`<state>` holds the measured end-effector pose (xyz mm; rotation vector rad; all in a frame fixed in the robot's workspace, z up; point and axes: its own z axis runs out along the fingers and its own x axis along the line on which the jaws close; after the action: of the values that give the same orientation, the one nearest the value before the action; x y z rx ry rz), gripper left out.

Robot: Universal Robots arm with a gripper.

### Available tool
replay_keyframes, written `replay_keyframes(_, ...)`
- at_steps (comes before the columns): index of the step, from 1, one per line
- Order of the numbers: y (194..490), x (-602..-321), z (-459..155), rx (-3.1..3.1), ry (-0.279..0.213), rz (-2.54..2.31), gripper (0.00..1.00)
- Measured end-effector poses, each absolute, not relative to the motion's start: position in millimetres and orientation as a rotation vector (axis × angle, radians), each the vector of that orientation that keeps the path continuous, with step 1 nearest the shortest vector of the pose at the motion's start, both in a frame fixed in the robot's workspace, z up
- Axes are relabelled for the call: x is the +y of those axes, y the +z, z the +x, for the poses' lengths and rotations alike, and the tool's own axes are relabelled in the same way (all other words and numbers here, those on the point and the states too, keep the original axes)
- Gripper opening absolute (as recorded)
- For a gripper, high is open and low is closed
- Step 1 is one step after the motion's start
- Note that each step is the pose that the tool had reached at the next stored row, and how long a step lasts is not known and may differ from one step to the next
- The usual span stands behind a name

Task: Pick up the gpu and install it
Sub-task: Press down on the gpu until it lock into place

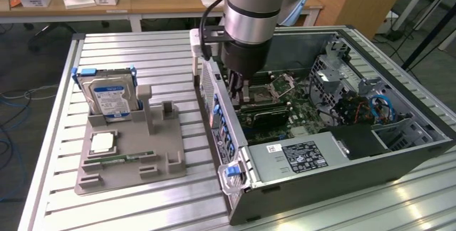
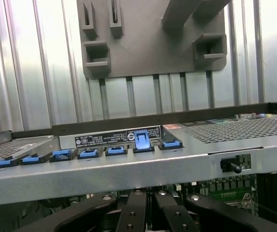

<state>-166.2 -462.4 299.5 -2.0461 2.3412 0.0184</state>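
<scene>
Closed black fingers (image 2: 133, 215) of my gripper (image 1: 241, 93) sit inside the open computer case (image 1: 342, 183), directly above the gpu (image 1: 265, 117), jaws drawn narrow.

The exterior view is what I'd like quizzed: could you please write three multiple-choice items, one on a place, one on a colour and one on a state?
1. Where does the hard drive stand?
A. on the floor
B. in the grey holder
C. on the wooden desk behind

2. What colour are the hard drive's rails?
A. red
B. blue
C. green

3. How is the gripper, inside the open computer case?
A. shut
B. wide open
C. holding the hard drive

Answers:
1 B, it stands upright in the holder, on the exterior view's left of the case.
2 B, blue rails flank its sides.
3 A, its fingers are together above the motherboard.
</scene>
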Motion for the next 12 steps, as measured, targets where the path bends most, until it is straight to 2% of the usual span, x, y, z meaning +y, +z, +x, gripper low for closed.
replay_keyframes(12,298.1,-462.4,-168.6,2.337,0.019,-2.042,0.11)
